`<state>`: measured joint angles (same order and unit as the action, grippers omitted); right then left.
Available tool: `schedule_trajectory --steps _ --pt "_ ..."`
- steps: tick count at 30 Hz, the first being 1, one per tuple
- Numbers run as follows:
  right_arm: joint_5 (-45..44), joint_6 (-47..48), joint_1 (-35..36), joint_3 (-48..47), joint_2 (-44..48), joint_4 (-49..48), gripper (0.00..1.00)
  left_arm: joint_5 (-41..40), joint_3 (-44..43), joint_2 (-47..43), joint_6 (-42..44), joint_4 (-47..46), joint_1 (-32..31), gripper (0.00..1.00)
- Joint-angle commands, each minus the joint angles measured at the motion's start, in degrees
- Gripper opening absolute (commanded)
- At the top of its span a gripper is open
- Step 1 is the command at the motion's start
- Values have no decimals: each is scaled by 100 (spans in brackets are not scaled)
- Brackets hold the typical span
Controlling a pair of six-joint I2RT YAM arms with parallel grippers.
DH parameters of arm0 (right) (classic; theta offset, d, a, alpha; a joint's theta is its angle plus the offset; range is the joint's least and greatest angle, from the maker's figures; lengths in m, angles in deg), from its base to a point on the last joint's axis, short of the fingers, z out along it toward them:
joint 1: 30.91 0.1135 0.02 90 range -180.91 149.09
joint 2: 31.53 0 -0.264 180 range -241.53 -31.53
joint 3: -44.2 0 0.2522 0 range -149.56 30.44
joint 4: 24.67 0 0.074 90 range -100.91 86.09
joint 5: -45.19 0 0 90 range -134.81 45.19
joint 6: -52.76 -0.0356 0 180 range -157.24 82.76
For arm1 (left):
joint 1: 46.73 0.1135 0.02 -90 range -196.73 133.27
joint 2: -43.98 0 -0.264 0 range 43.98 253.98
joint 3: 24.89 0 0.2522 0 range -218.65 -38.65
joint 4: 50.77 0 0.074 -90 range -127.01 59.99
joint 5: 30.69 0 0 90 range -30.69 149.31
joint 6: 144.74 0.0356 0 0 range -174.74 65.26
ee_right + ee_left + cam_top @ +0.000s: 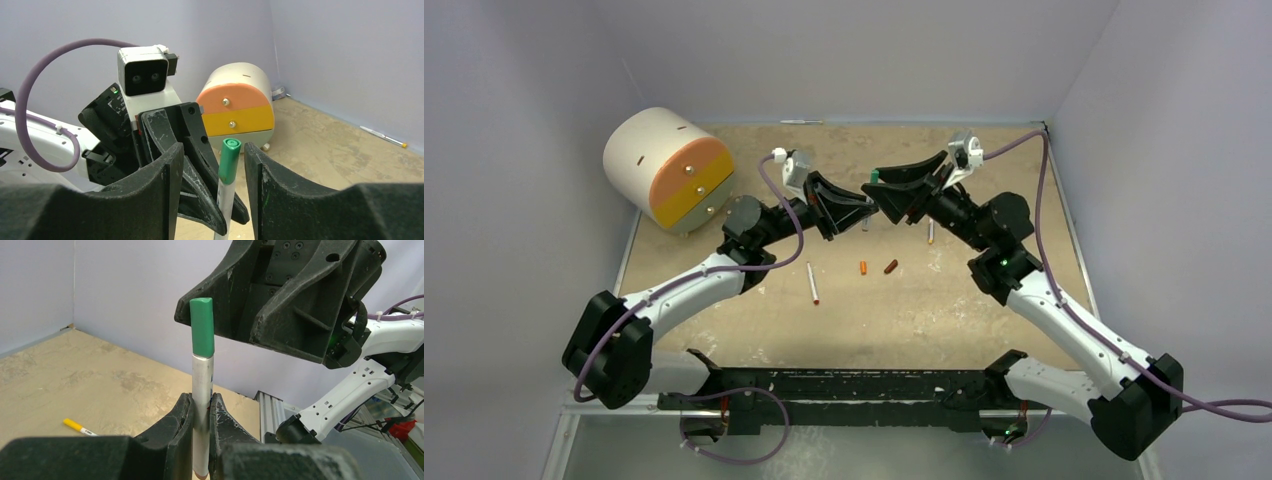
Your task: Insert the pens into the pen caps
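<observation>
One white-barrelled plastic pen (202,382), upright with its stubby green plastic cap (202,327) at twelve o'clock, sat clenched in the left jaws while the released right jaws flanked that cap.

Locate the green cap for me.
In both wrist views, the green cap sits on the tip of the white pen clamped in the left gripper, mid-air between the open fingers of the right gripper.

Premises: robotics lab test cell. Plain lilac walls (874,50) enclose a worn tan surface (924,320). The left arm (684,290) and right arm (1064,320) (purple cabling (24,95), wrist camera (145,75)) are bolted to a dark rail (854,385).
</observation>
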<state>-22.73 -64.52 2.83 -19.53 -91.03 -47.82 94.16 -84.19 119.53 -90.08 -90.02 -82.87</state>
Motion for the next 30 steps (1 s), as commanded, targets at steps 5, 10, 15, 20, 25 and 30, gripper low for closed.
schedule_trajectory --steps 5,10,15,20,25,30 --pt "24 222 19 -483 106 151 52 425 -161 -6 -189 -704 -33 0" --pt "241 243 2 -501 88 166 45 579 -171 -4 -296 -843 -33 0" --pt "493 200 6 -498 78 86 38 678 -183 30 -372 -936 -33 0" --pt "598 117 7 -496 62 -20 36 747 -182 80 -403 -956 -33 0" --pt "650 84 5 -497 38 -97 36 775 -166 162 -394 -969 -33 0" --pt "617 88 4 -496 60 -100 38 815 -155 166 -438 -1040 -31 0"
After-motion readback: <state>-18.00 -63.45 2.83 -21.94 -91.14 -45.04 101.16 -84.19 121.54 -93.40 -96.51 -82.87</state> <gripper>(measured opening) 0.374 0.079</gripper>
